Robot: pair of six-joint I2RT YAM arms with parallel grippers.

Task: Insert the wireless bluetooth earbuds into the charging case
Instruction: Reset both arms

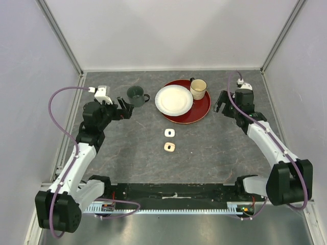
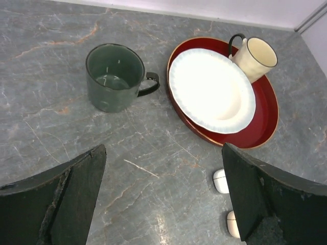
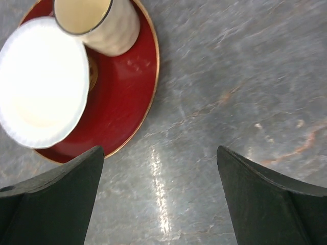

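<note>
- Sitting near the far edge of the tabletop (image 1: 214, 148), right of its middle, a red plate (image 1: 199, 109) carries a white plate (image 1: 173, 100) and a cream mug (image 1: 198, 89). The white plate overlaps its left rim.
- The cream mug stands upright at the red plate's far rim. Its bottom is hidden in every view.
- A green mug (image 1: 135, 95) stands upright on the tabletop just left of the plates, showing only its own glazed bottom.
- White earbuds (image 1: 170, 132) lie near the tabletop's middle, and peach earbuds (image 1: 169, 147) just nearer the near edge.
- From above, each colour reads as one small squarish blob with a dark centre, so single pieces cannot be told apart.
- In the left wrist view the nearer one is half cut off by a finger.
- The left arm (image 1: 82, 153) has its left jaws spread wide, holding nothing, beside the green mug.
- The right arm (image 1: 265, 135) has its right jaws spread wide, gripping nothing, beside the red plate's right rim.
</note>
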